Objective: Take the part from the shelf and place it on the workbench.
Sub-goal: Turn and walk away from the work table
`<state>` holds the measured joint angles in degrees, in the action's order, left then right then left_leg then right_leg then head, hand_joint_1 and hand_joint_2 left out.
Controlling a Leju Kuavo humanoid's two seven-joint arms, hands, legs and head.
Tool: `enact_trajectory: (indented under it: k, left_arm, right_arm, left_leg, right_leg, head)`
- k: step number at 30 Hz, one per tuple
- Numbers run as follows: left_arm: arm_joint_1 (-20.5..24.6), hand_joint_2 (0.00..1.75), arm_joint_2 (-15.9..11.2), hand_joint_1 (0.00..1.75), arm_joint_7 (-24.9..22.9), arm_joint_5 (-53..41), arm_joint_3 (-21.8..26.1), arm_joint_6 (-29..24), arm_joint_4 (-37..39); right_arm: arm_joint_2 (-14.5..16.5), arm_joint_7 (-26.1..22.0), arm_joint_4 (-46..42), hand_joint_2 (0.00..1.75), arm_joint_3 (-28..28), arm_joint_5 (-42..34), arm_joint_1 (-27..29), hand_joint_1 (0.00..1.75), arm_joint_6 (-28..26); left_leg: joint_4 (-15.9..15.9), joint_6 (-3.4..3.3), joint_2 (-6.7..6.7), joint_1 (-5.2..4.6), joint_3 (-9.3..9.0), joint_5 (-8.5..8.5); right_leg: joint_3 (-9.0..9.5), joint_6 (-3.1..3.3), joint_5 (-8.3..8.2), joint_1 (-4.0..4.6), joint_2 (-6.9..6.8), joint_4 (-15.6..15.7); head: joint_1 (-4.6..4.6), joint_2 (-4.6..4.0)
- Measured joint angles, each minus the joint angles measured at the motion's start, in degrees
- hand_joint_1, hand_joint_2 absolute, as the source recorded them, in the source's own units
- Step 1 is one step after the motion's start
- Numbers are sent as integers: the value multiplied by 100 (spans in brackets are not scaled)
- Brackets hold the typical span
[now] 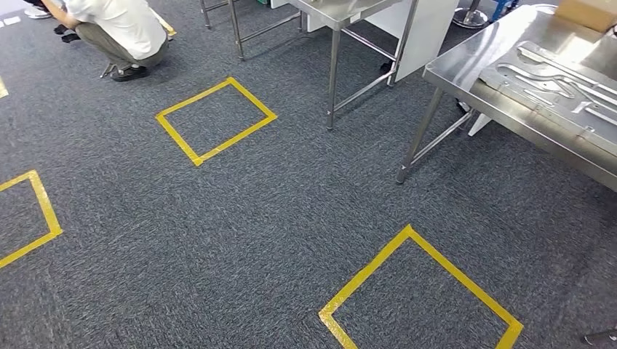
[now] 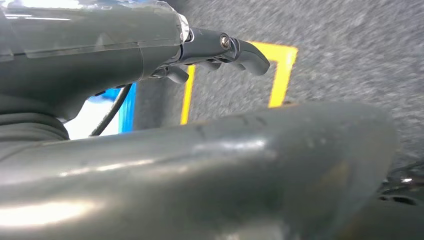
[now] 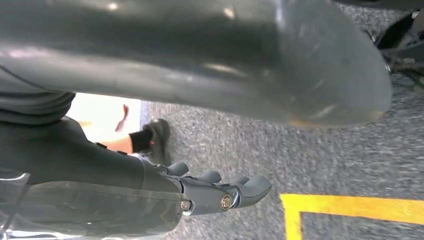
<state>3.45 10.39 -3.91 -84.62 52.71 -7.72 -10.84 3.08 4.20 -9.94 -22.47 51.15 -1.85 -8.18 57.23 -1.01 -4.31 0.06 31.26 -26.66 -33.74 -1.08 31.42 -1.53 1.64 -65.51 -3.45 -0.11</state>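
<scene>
The steel workbench (image 1: 466,78) stands at the right of the head view, and on it lies a grey fixture plate (image 1: 560,83) with flat metal parts. My left hand (image 2: 210,50) hangs over the carpet with fingers stretched out and nothing in it; its thick thumb (image 2: 225,165) lies across the foreground. In the same way my right hand (image 3: 220,192) hangs with fingers extended and holds nothing, its thumb (image 3: 225,55) large above it.
Yellow tape squares mark the grey carpet: one close ahead (image 1: 464,276), one further off (image 1: 253,97), one at the left (image 1: 44,203). A second steel table (image 1: 333,73) stands at the back. A person (image 1: 120,29) crouches far left. A dark shoe (image 3: 155,140) is near my right side.
</scene>
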Motion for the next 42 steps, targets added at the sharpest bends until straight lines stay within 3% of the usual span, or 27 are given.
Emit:
enact_trajectory:
  k: [2, 3, 5, 7, 9, 11, 12, 13, 14, 16, 18, 20, 21, 23, 25, 26, 27, 28, 29, 30, 32, 34, 36, 38, 40, 42]
  left_arm:
    - [-1, 0, -9, 0, -58, -42, -2, 41, 0]
    - [-3, 0, -13, 0, -68, -53, -4, 54, 0]
    - [-15, 0, -21, 0, -77, -57, -5, 64, 0]
    - [-24, 0, -29, 0, -79, -67, -7, 71, 0]
    - [-13, 0, -36, 0, -83, -104, -11, 81, 0]
    - [-1, 0, -39, 0, -85, -155, -27, 87, 0]
    - [0, 0, -41, 0, -79, -175, -41, 82, 0]
    - [-2, 0, -43, 0, -60, -197, -63, 69, 0]
    - [-4, 0, -46, 0, -24, -214, -91, 43, 0]
    - [10, 0, -54, 0, 85, -241, -136, -34, 0]
    - [51, 0, -58, 0, 224, -247, -155, -126, 0]
    - [74, 0, -59, 0, 380, -260, -176, -211, 0]
    - [76, 0, -58, 0, 452, -275, -192, -239, 0]
    - [118, 0, -55, 0, 551, -337, -251, -265, 0]
    - [231, 0, -43, 0, 621, -383, -340, -263, 0]
    - [298, 0, -32, 0, 649, -391, -388, -259, 0]
    - [356, 0, -21, 0, 669, -394, -438, -252, 0]
    - [403, 0, -11, 0, 679, -396, -492, -244, 0]
    - [444, 0, -7, 0, 676, -396, -544, -233, 0]
    - [477, 0, -4, 0, 661, -396, -597, -221, 0]
    - [529, 0, 1, 0, 594, -394, -695, -197, 0]
    - [549, 0, 2, 0, 523, -385, -754, -173, 0]
    - [521, 0, -4, 0, 489, -378, -770, -158, 0]
    - [490, 0, -11, 0, 479, -377, -786, -155, 0]
    - [496, 0, -15, 0, 453, -372, -816, -150, 0]
    - [492, 0, -19, 0, 393, -362, -835, -141, 0]
  right_arm:
    - [0, 11, 1, 0, -5, -36, 5, 0, -14]
    - [0, 15, 2, 0, -7, -47, 3, 0, -21]
    - [-1, 17, 1, 0, -8, -59, -17, 0, -31]
    - [-21, 14, 1, 0, -9, -69, -18, 0, -40]
    - [-57, -9, 2, 0, -17, -97, 5, 0, -56]
    - [-93, -49, 2, 0, -35, -123, 20, 0, -72]
    - [-108, -63, 2, 0, -44, -129, 21, 0, -77]
    - [-120, -72, 2, 0, -50, -131, 16, 0, -77]
    - [-127, -76, 2, 0, -54, -128, 7, 0, -72]
    - [-131, -75, 2, 0, -55, -110, -11, 0, -50]
    - [-131, -64, 2, 0, -57, -88, -20, 0, -23]
    - [-131, -43, 2, 0, -61, -75, -50, 0, 9]
    - [-131, -33, 2, 0, -62, -73, -69, 0, 25]
    - [-128, -21, 2, 0, -75, -74, -82, 0, 45]
    - [-115, -10, 3, 0, -97, -78, -66, 0, 54]
    - [-99, -3, 4, 0, -109, -82, -58, 0, 58]
    - [-84, 8, 5, 0, -120, -86, -54, 0, 61]
    - [-70, 20, 6, 0, -129, -90, -51, 0, 62]
    - [-58, 37, 6, 0, -136, -95, -51, 0, 63]
    - [-54, 56, 6, 0, -143, -100, -51, 0, 63]
    - [-50, 103, 11, 0, -165, -121, -46, 0, 62]
    - [-49, 152, 15, 0, -195, -148, -50, 0, 60]
    - [-49, 179, 15, 0, -221, -162, -71, 0, 60]
    - [-71, 182, 15, 0, -244, -164, -75, 0, 60]
    - [-111, 187, 18, 0, -259, -165, -56, 0, 61]
    - [-146, 238, 21, 0, -269, -165, -47, 0, 74]
  left_leg:
    - [63, 62, -135, -3, 46, -19]
    - [75, 100, -188, 1, 76, -19]
    - [66, 179, -282, 14, 108, -3]
    - [206, 239, -107, 11, 173, -99]
    - [765, 280, 215, 11, 430, -418]
    - [1479, 315, 335, 26, 772, -726]
    - [1653, 325, 354, 31, 849, -753]
    - [1613, 327, 369, 34, 819, -675]
    - [1356, 317, 402, 34, 677, -513]
    - [556, 259, 640, 1, 247, -186]
    - [90, 177, 808, -48, 21, -63]
    - [28, 110, 711, -68, 29, -50]
    - [-9, 82, 652, -55, 15, -22]
    - [-90, 14, 535, -22, -20, 45]
    - [-115, -30, 407, -11, -12, 84]
    - [-112, -40, 330, -13, 0, 93]
    - [-106, -40, 250, -13, 4, 94]
    - [-95, -34, 168, -11, 5, 93]
    - [-75, -21, 88, -5, 3, 86]
    - [-46, 1, 10, 1, 4, 72]
    - [38, 70, -126, -3, 44, 30]
    - [87, 149, -228, -5, 103, 13]
    - [95, 223, -282, 20, 134, 12]
    - [317, 277, -69, 21, 241, -128]
    - [965, 312, 241, 13, 559, -467]
    - [1646, 334, 348, 18, 902, -722]
  right_leg:
    - [220, 21, -201, -14, 234, 544]
    - [245, 40, -198, -5, 295, 618]
    - [249, 102, -215, 14, 175, 639]
    - [276, 186, -235, 7, 27, 684]
    - [288, 247, -240, 17, -141, 709]
    - [285, 272, -229, 37, -316, 707]
    - [288, 275, -222, 41, -400, 707]
    - [293, 274, -215, 44, -478, 706]
    - [304, 269, -207, 46, -549, 706]
    - [336, 240, -185, 61, -672, 701]
    - [366, 185, -163, 81, -790, 702]
    - [400, 126, -158, 87, -905, 729]
    - [420, 96, -143, 79, -884, 725]
    - [343, 51, 33, 63, -624, 505]
    - [20, 35, 399, 43, -299, -157]
    - [-172, 30, 547, 38, -232, -531]
    - [-308, 24, 594, 33, -202, -780]
    - [-358, 19, 527, 26, -190, -837]
    - [-299, 14, 350, 13, -176, -659]
    - [-160, 7, 115, -9, -116, -312]
    - [105, 10, -181, -48, 123, 342]
    - [178, 56, -211, -46, 241, 549]
    - [184, 139, -226, -29, 122, 569]
    - [204, 224, -234, -26, -18, 602]
    - [214, 280, -223, -3, -184, 616]
    - [221, 305, -203, 27, -359, 616]
  head:
    - [0, 0]
    - [0, 0]
    - [0, 0]
    - [-1, 0]
    - [-1, 0]
    - [-1, 0]
    - [0, 0]
    - [0, 0]
    - [0, 0]
    - [-1, 0]
    - [-1, 0]
    - [0, 0]
    - [1, 0]
    - [0, 0]
    - [-1, 0]
    - [0, 0]
    - [0, 0]
    - [0, 0]
    - [0, 0]
    - [0, 0]
    - [0, 0]
    - [0, 0]
    - [0, 0]
    - [-1, 0]
    - [-1, 0]
    - [0, 0]
